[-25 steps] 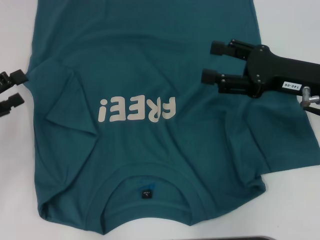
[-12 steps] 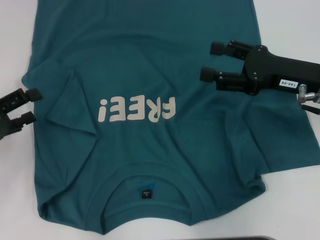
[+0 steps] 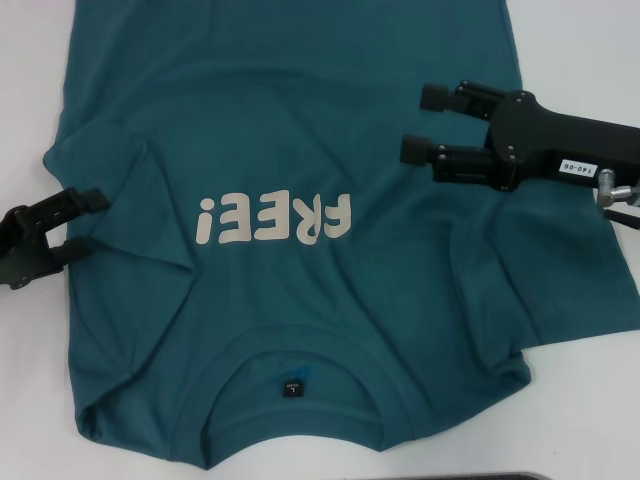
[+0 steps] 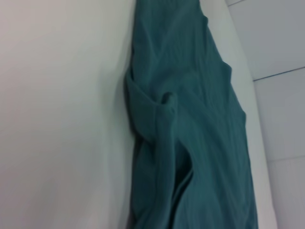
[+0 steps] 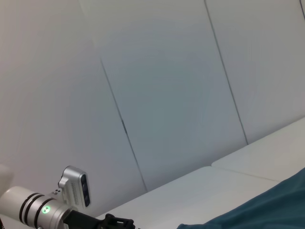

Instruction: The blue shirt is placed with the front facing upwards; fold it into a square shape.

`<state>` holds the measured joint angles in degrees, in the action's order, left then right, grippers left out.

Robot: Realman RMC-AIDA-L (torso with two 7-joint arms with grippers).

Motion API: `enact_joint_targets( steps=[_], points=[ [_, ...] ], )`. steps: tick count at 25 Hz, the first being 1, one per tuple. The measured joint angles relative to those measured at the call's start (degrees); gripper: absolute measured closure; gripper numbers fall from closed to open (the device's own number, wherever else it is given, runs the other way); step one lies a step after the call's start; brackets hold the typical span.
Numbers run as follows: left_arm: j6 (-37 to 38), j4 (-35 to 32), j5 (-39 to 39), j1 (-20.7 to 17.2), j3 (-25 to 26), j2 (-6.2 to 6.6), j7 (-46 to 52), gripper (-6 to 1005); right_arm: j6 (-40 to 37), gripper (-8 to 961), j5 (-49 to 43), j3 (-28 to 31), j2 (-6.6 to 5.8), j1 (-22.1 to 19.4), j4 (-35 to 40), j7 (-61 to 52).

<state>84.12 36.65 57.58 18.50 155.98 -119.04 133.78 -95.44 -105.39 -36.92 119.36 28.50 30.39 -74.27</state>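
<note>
1. Left gripper (image 3: 88, 222) sits at the left edge of the blue shirt (image 3: 300, 130), its 2 black fingers spread apart with nothing between them, their tips over the folded-in left sleeve (image 3: 130, 215).
2. Right gripper (image 3: 425, 123) hangs over the shirt's right side, above and to the right of the lettering, its 2 fingers parted and holding nothing.
3. Front side up, the shirt is spread across the white table (image 3: 590, 420), its collar (image 3: 295, 375) nearest the robot and the hem running off the far edge of the head view.
4. Cream letters "FREE!" (image 3: 275, 218) read upside down from the head view, in the middle of the chest.
5. Inside the neckline sits a small black label (image 3: 291, 386).
6. On the left side the sleeve lies folded inward onto the body, making a creased flap; the left wrist view shows this bunched fold (image 4: 164, 102) at the shirt's edge beside bare table.
7. On the right side the sleeve (image 3: 580, 270) lies flat, spread outward under the right arm.
8. Right wrist view shows a corner of teal cloth (image 5: 267, 210) and, farther off, the other arm's silver wrist (image 5: 43, 210).
</note>
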Motion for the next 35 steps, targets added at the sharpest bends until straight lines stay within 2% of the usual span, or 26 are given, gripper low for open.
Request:
enact_joint_targets(
  steps=[9, 32, 35],
  points=[
    [-2.7, 0.0, 0.0, 0.2, -0.4, 0.00, 2.2, 52, -0.1, 76, 0.1, 0.0, 0.00, 0.0, 0.1, -0.3],
    [-2.8, -0.7, 0.0, 2.0, -2.6, -0.36, 2.5, 54, -0.9, 79, 0.3, 0.0, -0.26, -0.1, 0.2, -0.6],
    [-2.3, -0.7, 0.0, 2.9, -3.6, -0.85, 2.1, 54, -1.1, 79, 0.3, 0.0, -0.26, -0.2, 0.2, -0.6]
  ],
)
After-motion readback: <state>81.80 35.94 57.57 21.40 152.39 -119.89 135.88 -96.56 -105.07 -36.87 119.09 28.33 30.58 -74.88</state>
